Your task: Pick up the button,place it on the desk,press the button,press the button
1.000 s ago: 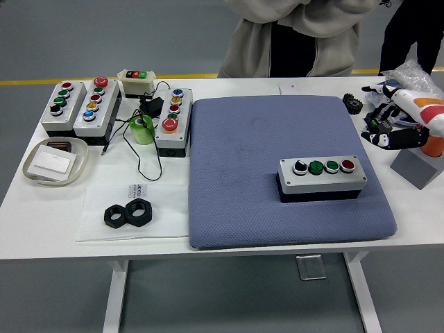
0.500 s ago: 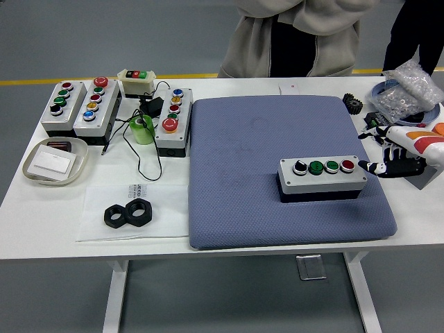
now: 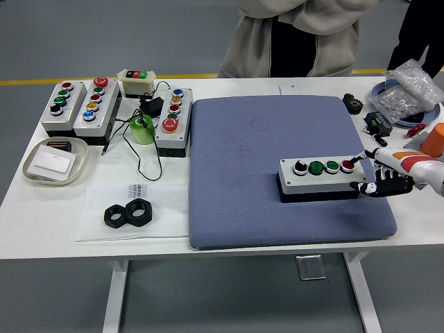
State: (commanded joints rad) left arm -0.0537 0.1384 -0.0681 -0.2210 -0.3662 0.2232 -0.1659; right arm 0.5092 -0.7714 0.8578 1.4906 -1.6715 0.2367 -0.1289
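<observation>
So the right hand [image 3: 378, 173] is coming in from the right edge and sitting right at the end of the button box [image 3: 322, 178], fingers spread apart and not gripping anything. One fingertip is reaching up by the red button [image 3: 347, 164], the one closest to the hand, though I can't tell if it's actually touching it. Another finger is lying low against the box's end wall. The box itself is resting flat on the blue pad [image 3: 288, 170], just left of the hand, with black, green, green and red buttons in a row. Further out past the hand there's an orange cup [image 3: 435, 139] and a plastic bag [image 3: 406, 87] on the worktop [image 3: 41, 208]. A person [image 3: 298, 35] is standing at the far side.
</observation>
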